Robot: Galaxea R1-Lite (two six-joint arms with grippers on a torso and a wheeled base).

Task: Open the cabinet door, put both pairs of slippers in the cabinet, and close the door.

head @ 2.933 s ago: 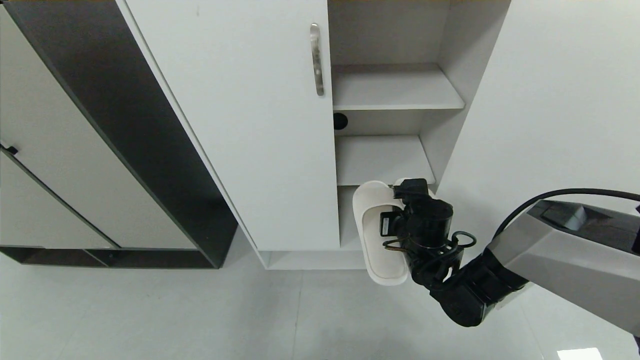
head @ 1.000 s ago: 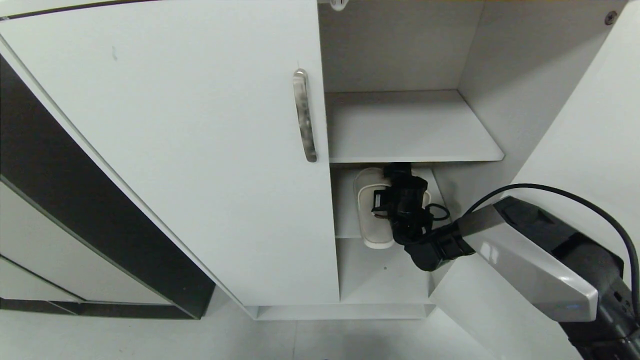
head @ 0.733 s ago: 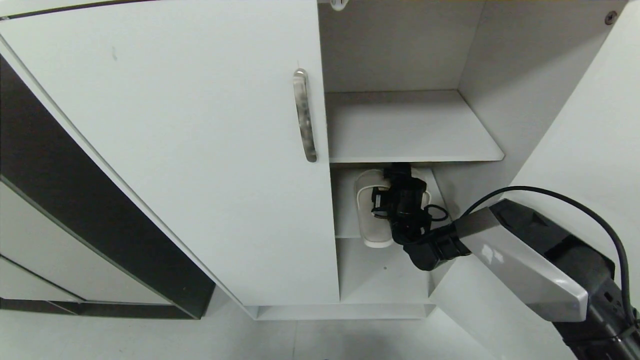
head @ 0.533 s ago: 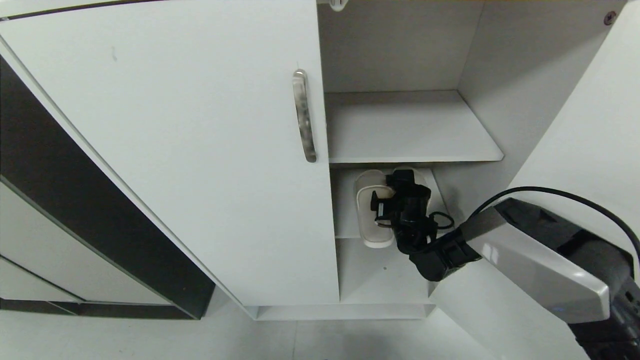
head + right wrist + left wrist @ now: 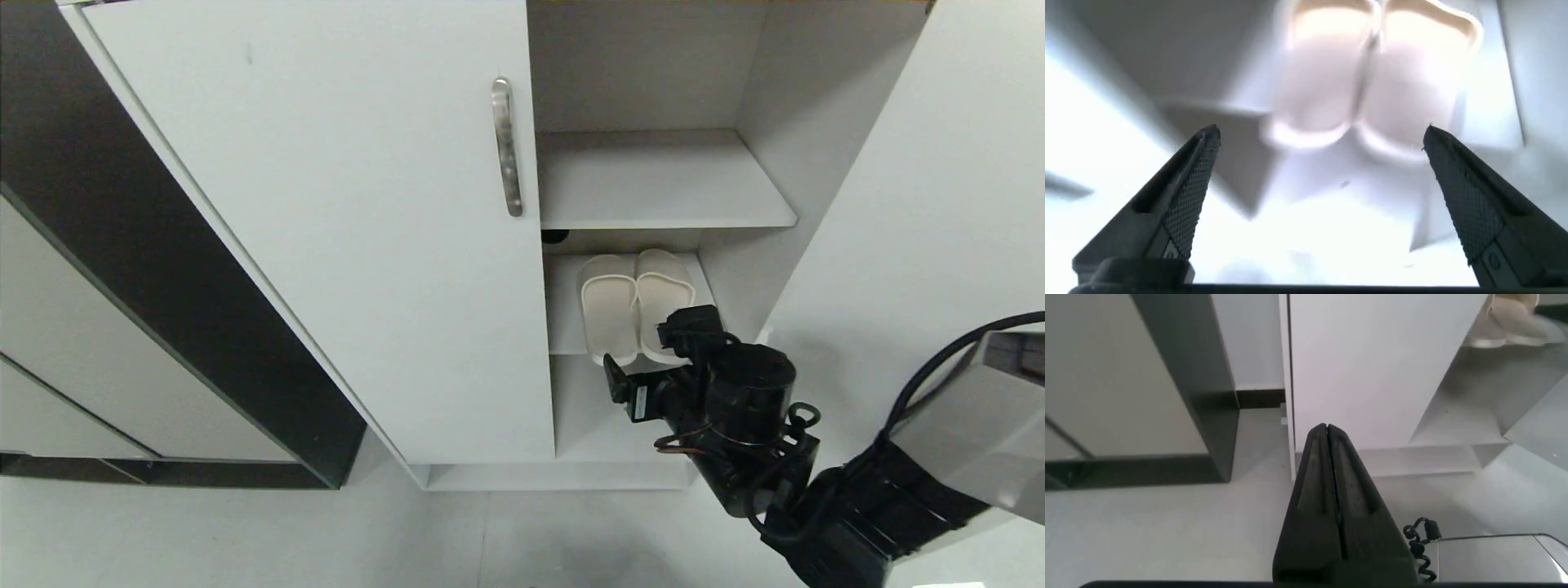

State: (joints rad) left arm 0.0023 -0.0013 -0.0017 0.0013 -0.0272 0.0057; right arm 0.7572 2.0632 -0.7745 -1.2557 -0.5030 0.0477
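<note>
Backed out of the white wooden cabinet [image 5: 808,98], the right gripper [image 5: 657,355] hangs released, jaws wide, just in front of the cabinet's middle shelf [image 5: 563,314]. On that shelf lies the pair of cream foam slippers [image 5: 637,306], straight ahead of the claw, heels towards it, long axes running into the cabinet. The left gripper [image 5: 1327,437] is clenched on nothing, well apart from the cabinet.

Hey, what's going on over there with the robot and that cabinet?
A pair of white slippers sits side by side on the middle shelf of the cabinet, whose right door stands open. The right tool is open just in front of that shelf, holding nothing and clear of the slippers. The left tool is shut and idle, away from the cabinet.
</note>
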